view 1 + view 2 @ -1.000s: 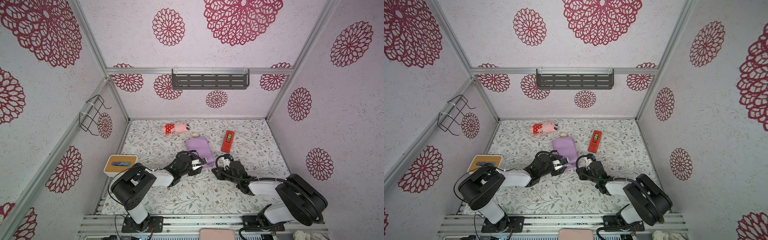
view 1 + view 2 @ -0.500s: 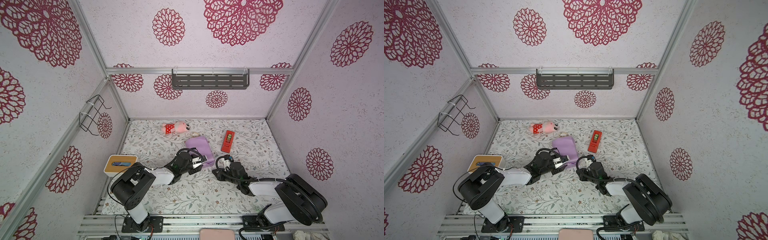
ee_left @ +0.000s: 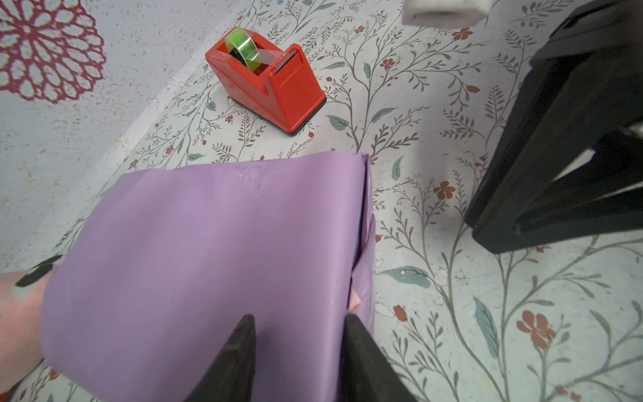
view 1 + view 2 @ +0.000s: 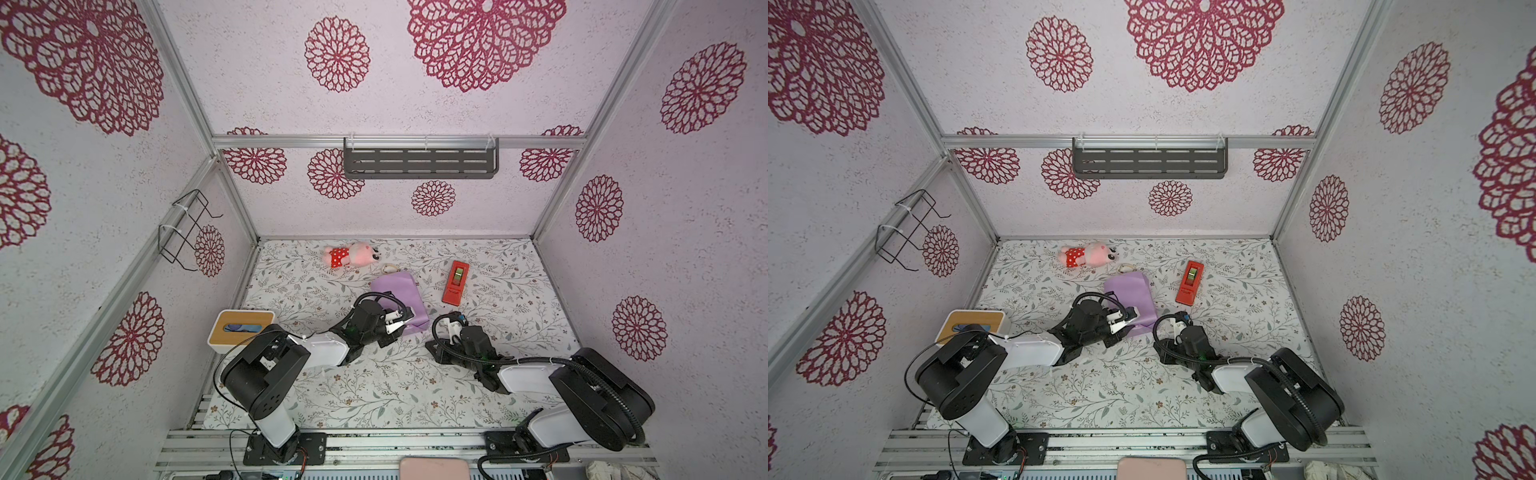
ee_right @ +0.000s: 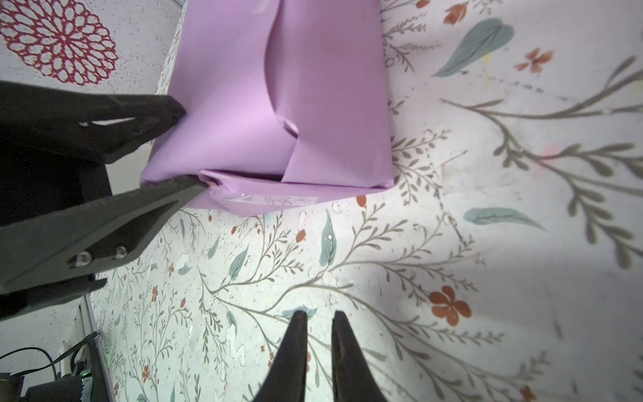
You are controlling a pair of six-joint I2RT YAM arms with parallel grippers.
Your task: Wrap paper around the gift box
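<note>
Straddling the near left corner of the paper (image 4: 397,291), folded around the hidden gift box in the middle of the table (image 4: 374,390) with long axis running near to far, with the half-wide left gripper (image 3: 298,318), and waiting with the almost closed, empty right gripper (image 5: 319,315) near its right side

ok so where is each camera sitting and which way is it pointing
Top views: high over the front edge, facing down and back; whole table, back wall, left arm, right arm.
Left wrist: on the left arm, low, looking past the left gripper over the wrapped box to the tape dispenser.
Right wrist: on the right arm, low, looking past the right gripper across the table at the box's end.
Shared: all show the box; each wrist view also catches the other gripper.
</note>
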